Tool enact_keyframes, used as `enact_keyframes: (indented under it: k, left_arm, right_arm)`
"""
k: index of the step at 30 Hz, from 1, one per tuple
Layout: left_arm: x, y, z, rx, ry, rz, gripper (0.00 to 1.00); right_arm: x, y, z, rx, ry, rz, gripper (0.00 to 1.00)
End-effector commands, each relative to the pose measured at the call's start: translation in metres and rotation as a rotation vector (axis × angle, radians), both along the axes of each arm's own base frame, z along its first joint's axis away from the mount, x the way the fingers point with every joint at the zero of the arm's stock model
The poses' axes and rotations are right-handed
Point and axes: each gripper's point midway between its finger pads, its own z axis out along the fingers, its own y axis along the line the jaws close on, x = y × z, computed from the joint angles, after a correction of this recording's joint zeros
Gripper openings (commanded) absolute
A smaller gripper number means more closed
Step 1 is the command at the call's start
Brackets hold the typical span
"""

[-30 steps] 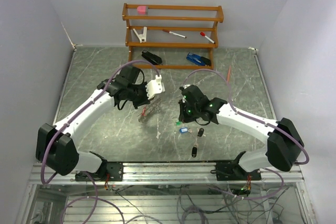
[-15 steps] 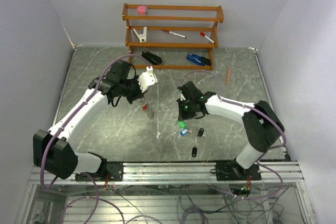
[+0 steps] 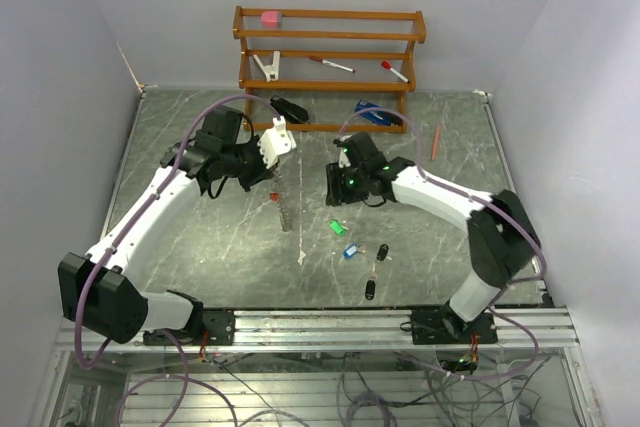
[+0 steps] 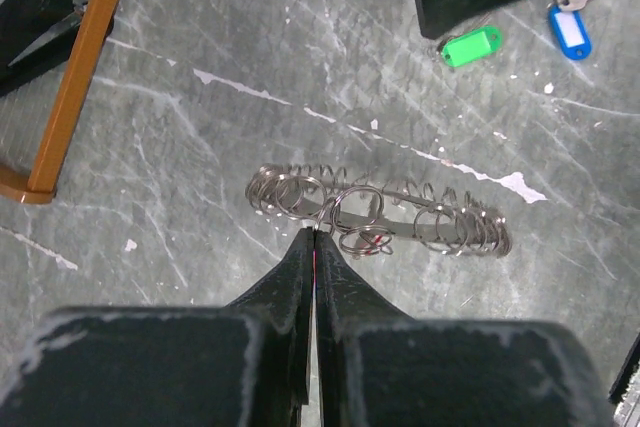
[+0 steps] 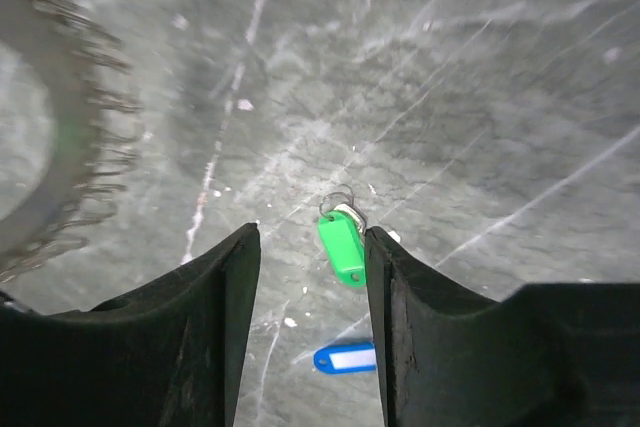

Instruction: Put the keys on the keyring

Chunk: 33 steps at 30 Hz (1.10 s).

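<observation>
- Left gripper (image 4: 313, 239): fingers pinched shut on the rim of the one keyring (image 4: 400, 222), which it holds edge-on above the table (image 3: 230, 257).
- Right gripper (image 5: 308, 235): jaws apart and empty, over the green key (image 5: 341, 247).
- Four keys lie loose on the table: that green key, one blue key (image 3: 350, 250), a black key (image 3: 383, 252) and a second black key (image 3: 369, 289).
</observation>
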Motion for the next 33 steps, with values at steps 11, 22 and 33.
enact_keyframes:
  k: [11, 22, 33]
  left_arm:
    - [-0.030, -0.032, 0.015, -0.163, 0.088, -0.202, 0.07]
    - [-0.026, -0.041, 0.015, -0.187, 0.103, -0.204, 0.07]
    - [-0.036, -0.045, 0.019, -0.191, 0.142, -0.260, 0.07]
  right_arm:
    - [-0.011, 0.030, 0.149, 0.486, -0.414, 0.249, 0.37]
    - [-0.023, 0.075, 0.174, 0.548, -0.435, 0.372, 0.29]
    - [-0.031, 0.090, 0.166, 0.559, -0.412, 0.422, 0.22]
